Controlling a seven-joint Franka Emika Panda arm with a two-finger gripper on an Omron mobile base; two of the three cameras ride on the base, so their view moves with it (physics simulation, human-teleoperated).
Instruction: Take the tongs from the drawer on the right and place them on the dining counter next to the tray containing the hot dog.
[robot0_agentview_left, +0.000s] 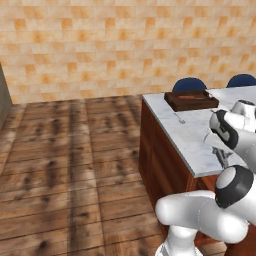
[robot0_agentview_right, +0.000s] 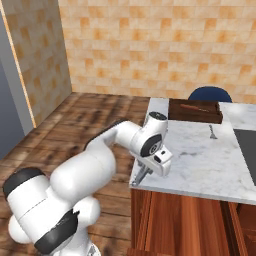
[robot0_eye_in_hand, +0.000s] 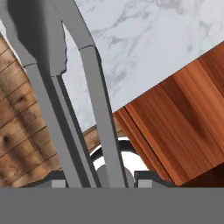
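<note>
Two long metal arms ran straight up the hand view from between the fingertips, so we had the tongs (robot0_eye_in_hand: 94, 118) pinched in the gripper (robot0_eye_in_hand: 99, 179), jaws about half closed on them. From the right base view the gripper (robot0_agentview_right: 150, 167) hung over the near corner of the dining counter (robot0_agentview_right: 200, 160), with the tongs (robot0_agentview_right: 141, 176) angled down over the slab, their tip at the corner. The tray (robot0_agentview_right: 195, 111) sat well apart, at the far end of the slab, with the hot dog (robot0_agentview_right: 192, 106) just a thin reddish streak inside it. A small silver utensil (robot0_agentview_right: 212, 132) lay between us and the tray.

Handling-wise, we figured these were light and stiff but slick: smooth metal, narrow arms, easy to pivot in a two-finger pinch. We seemed to be holding near one end, so most of the length hung free and could swing. The arms would also spring if squeezed across. Gripping closer to the middle, across both arms, looked the safer bet. Setting them down flat by the tray would probably need a slow, level approach so the tip didn't catch the rim.
</note>
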